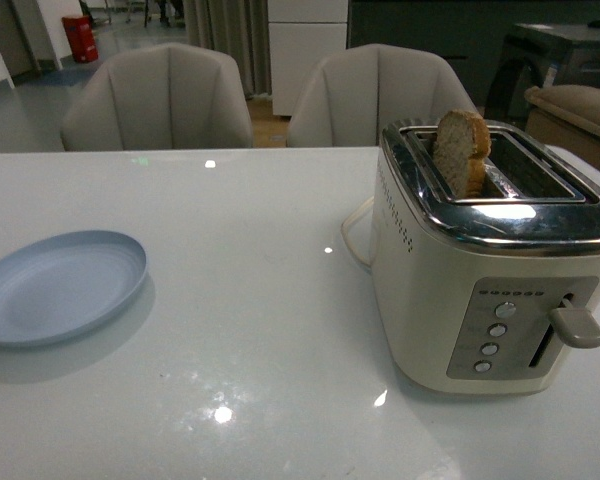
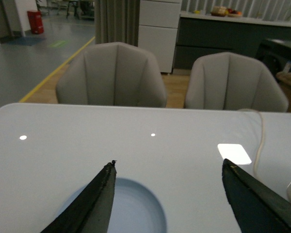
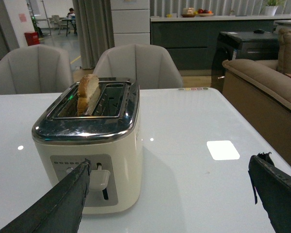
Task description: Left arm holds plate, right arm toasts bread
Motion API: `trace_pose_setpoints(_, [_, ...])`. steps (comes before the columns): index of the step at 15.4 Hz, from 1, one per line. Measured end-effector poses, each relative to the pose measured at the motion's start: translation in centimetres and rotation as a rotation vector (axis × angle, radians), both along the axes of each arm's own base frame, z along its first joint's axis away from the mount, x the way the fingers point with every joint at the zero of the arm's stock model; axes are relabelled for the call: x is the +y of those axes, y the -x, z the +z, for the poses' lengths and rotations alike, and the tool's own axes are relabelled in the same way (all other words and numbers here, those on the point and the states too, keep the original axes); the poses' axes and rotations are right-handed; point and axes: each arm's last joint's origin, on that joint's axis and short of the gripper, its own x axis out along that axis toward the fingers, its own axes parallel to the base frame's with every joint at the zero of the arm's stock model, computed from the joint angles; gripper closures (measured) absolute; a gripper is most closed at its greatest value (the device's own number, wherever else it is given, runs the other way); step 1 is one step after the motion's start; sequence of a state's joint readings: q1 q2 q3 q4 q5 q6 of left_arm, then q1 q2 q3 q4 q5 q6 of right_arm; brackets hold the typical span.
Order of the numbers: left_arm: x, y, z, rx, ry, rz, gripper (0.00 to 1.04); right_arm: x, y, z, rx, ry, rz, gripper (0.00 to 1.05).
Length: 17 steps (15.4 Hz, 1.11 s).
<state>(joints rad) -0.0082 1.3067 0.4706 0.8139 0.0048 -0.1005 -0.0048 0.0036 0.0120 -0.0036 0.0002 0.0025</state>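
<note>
My left hand (image 2: 167, 199) hangs spread wide and empty well above the near side of the plate (image 1: 60, 285), which lies flat on the tabletop (image 1: 250, 330) well left of the toaster (image 1: 490, 270), so I'm lined up to pick it up by the rim. My right hand (image 3: 167, 194) is open too, facing the toaster lever (image 3: 101, 177). Further back, the bread (image 1: 462, 152) stands upright, half out of the slot, free to grab.

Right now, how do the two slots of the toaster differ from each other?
The left slot holds the bread, which stands upright and sticks out above the chrome top; the right slot is empty. In the front view the left slot lies nearer the plate. Both are long, narrow and chrome-rimmed.
</note>
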Motion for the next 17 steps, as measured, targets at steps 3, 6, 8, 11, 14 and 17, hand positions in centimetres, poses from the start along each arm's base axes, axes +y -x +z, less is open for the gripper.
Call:
trace_pose_setpoints(3, [0.2,3.9,-0.6,-0.057,-0.076,0.014,0.78,0.0,0.0,0.0,0.000,0.000,0.000,0.06])
trace_pose_setpoints(6, [0.2,6.1,-3.0,0.010,-0.085,0.008,1.03,0.0,0.0,0.0,0.000,0.000,0.000,0.06])
trace_pose_setpoints(8, [0.2,7.1,-2.7,-0.025,-0.086,0.014,1.03,0.0,0.0,0.0,0.000,0.000,0.000,0.06])
trace_pose_setpoints(11, [0.2,8.8,-3.7,-0.002,-0.086,0.011,1.03,0.0,0.0,0.0,0.000,0.000,0.000,0.06])
trace_pose_setpoints(14, [0.2,10.2,-3.9,-0.016,-0.086,0.012,1.03,0.0,0.0,0.0,0.000,0.000,0.000,0.06])
trace_pose_setpoints(17, [0.2,10.9,-4.5,-0.046,-0.086,0.013,1.03,0.0,0.0,0.0,0.000,0.000,0.000,0.06])
